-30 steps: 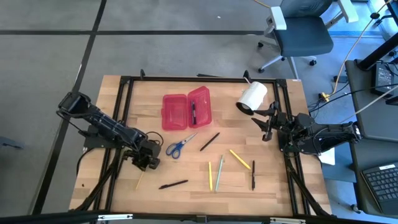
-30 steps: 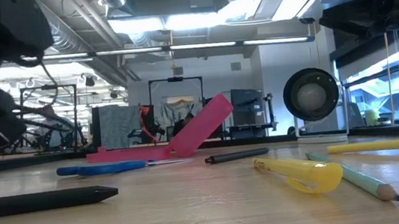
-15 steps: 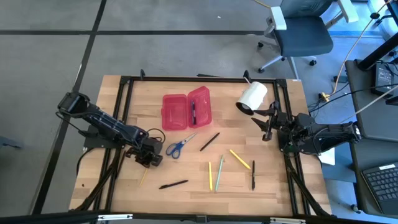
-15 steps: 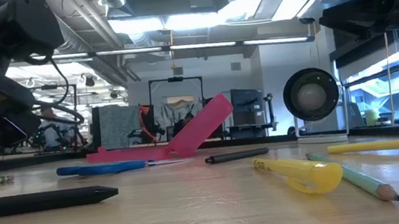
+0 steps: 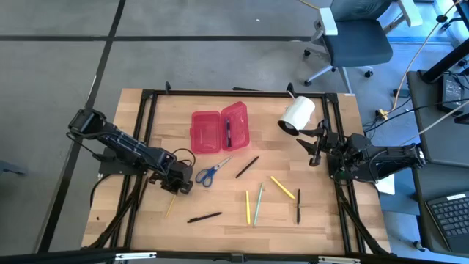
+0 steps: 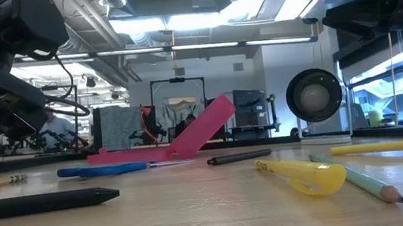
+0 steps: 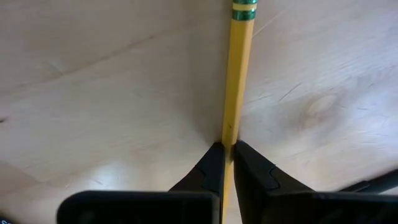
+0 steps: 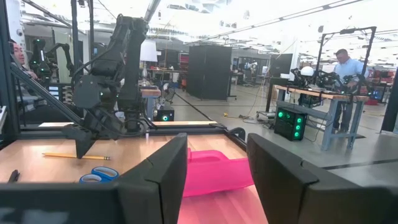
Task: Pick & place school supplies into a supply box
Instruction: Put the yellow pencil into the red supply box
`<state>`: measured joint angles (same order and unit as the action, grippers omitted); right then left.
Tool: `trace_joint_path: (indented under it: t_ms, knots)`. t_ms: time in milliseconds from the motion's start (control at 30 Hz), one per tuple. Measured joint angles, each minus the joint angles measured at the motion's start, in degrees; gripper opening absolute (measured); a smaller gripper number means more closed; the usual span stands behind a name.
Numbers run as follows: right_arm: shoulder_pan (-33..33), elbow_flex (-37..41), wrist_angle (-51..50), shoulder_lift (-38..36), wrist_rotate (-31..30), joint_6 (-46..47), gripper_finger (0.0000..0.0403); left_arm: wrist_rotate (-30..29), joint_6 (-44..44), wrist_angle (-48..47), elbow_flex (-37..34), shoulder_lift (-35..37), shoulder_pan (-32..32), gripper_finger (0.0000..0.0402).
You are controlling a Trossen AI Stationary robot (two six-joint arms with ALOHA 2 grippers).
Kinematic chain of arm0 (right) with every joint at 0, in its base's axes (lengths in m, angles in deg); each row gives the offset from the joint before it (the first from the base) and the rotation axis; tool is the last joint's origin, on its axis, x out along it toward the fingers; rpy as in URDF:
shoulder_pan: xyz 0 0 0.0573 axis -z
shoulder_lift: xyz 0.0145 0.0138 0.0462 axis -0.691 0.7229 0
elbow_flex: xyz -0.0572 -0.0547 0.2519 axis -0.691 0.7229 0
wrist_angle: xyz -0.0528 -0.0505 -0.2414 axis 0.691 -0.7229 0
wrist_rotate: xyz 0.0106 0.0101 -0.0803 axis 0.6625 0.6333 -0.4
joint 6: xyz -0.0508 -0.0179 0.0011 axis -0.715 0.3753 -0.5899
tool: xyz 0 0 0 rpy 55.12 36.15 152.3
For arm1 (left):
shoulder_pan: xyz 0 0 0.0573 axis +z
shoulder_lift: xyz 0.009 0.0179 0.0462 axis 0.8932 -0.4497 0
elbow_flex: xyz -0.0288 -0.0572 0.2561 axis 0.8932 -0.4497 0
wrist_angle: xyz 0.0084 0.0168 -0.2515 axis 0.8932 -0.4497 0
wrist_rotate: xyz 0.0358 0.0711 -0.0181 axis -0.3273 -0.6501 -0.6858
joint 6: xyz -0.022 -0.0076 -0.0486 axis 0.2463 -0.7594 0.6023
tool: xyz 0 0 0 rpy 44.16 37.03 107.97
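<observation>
Yellow and thin, a pencil (image 7: 235, 74) is pinched between the two dark fingers of the left pincer (image 7: 226, 151), which are pressed together on it. The left pincer (image 5: 178, 185) is low over the desk (image 5: 322, 220) near its left front corner, and the pencil (image 5: 171, 204) slants from it toward the front edge. From the right wrist the pencil (image 8: 77, 155) looks flat on the wood, or nearly so.

The pink box (image 5: 220, 130) lies open near the back edge of the desk, in the middle. Its two halves sit side by side, and a dark pen (image 5: 228, 131) is inside the right half. The blue scissors (image 5: 211, 171) lie in front of the box, just beside the left pincer. A black pen (image 5: 247, 166) lies slanted to the right of the scissors. Another black pen (image 5: 204, 217) lies near the front edge. A yellow pen (image 5: 248, 207) and a green pencil (image 5: 258, 204) lie side by side near the front middle. A yellow pen (image 5: 282, 188) and one more black pen (image 5: 298, 206) lie farther right.

The right pincer (image 5: 316, 144) waits by the right edge of the desk with its fingers (image 8: 163, 168) spread and holding nothing. A big white lamp stands close to it near the back right corner.
</observation>
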<state>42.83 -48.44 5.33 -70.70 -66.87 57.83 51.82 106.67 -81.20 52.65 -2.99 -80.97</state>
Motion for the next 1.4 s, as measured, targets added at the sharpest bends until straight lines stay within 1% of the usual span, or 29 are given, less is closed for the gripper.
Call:
trace_joint_path:
  t_ms: [133, 367, 833, 1000, 1200, 1400]
  knots:
    - [0.0, 0.0, 0.0, 0.0, 0.0, 0.0, 0.0172, -0.3, 0.9, -0.1, 0.4, 0.0, 0.0, 0.0012]
    - [0.0, 0.0, 0.0, 0.0, 0.0, 0.0, 0.0172, -4.3, 0.2, -2.0, 2.7, -0.1, 0.0, 0.0012]
    - [0.0, 0.0, -0.1, 0.0, 0.0, 0.0, 0.0172, -4.0, 0.3, -2.2, 3.1, 0.0, 0.0, 0.0012]
    - [0.0, 0.0, -0.1, 0.0, 0.0, 0.0, 0.0172, -6.2, -1.1, -3.1, 5.1, 0.0, 0.0, 0.0012]
    - [0.0, 0.0, -0.1, 0.0, 0.0, 0.0, 0.0172, -8.5, 0.0, -5.7, 5.3, -0.4, 0.0, 0.0012]
    - [0.0, 0.0, -0.1, 0.0, 0.0, 0.0, 0.0172, -9.4, -1.7, -4.3, 5.3, 0.6, 0.4, 0.0011]
